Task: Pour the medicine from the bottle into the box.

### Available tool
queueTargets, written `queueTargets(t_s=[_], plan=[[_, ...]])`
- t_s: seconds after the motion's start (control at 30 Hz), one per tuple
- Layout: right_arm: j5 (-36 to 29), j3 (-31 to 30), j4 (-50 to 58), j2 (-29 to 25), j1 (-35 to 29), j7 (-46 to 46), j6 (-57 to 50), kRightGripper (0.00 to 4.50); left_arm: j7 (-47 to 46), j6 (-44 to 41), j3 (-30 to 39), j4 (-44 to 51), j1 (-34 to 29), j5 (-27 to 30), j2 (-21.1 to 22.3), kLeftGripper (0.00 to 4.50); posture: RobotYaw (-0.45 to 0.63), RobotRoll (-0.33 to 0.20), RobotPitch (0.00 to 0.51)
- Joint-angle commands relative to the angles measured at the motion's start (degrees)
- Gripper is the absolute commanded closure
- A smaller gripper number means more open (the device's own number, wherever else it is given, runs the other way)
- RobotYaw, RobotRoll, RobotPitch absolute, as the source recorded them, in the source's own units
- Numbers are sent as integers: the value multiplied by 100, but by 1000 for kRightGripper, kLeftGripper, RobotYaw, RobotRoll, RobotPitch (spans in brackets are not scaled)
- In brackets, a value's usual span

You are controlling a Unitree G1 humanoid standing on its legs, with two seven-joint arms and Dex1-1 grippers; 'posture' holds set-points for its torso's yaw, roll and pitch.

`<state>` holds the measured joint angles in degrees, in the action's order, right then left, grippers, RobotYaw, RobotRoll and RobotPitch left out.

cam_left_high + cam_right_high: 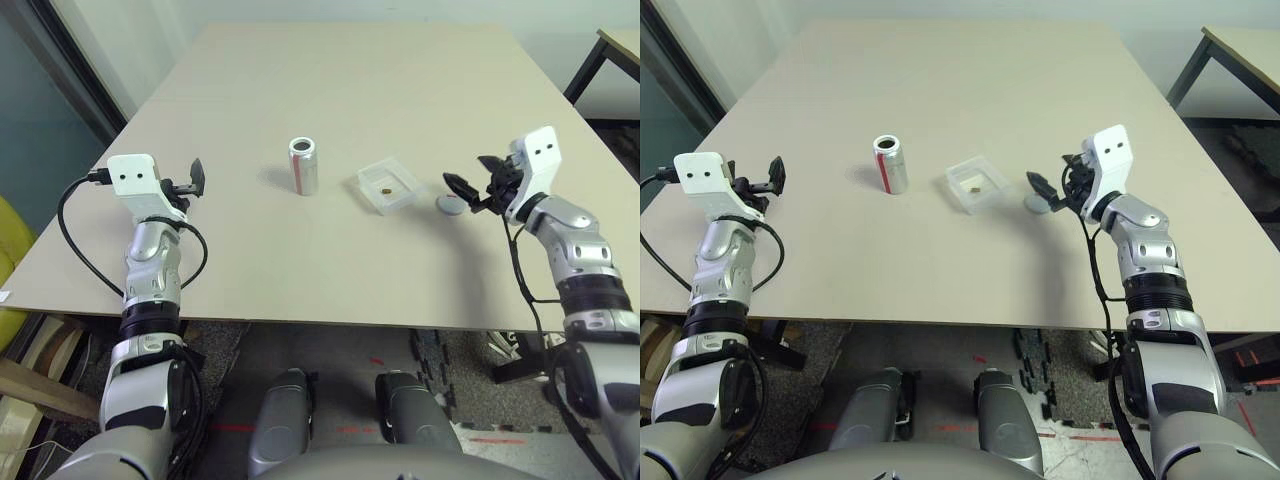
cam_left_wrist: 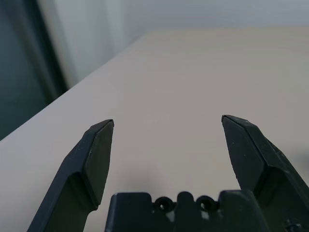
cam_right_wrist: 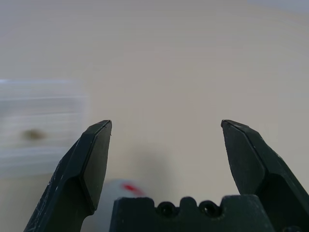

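**Pill is in the tray; keep both tools clear**

You see the tiny brown pill (image 1: 387,189) lying in the clear square plastic tray (image 1: 372,194). The silver-grey cylindrical bottle (image 1: 304,166) stands uncapped just beside it on the beige counter (image 1: 330,80). Left tool (image 1: 197,177) and right tool (image 1: 466,190) hover with fingers apart, holding nothing, forearms raised at each side. Retreat without nudging the tray.

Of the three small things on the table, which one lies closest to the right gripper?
The flat grey cap disc, just beside the right gripper; the box and the bottle stand farther left.

Head stereo overhead; wrist cameras along claws.
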<state>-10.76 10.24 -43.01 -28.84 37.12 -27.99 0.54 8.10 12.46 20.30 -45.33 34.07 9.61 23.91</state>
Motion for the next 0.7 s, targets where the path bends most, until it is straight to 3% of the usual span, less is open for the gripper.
queueTargets(t_s=[0.03,0.3,0.7], plan=[[306,181,-591,-118,78,834,419,0,-181,126,26,-463,132,-61,83,14,-69,0,61],[544,408,-970,-93,101,2399,1050,0,-393,225,75,-906,215,-31,232,14,-71,0,69],[466,667,-1283,235,215,3302,983,0,-453,421,128,-1385,462,-3,376,14,-80,0,58]])
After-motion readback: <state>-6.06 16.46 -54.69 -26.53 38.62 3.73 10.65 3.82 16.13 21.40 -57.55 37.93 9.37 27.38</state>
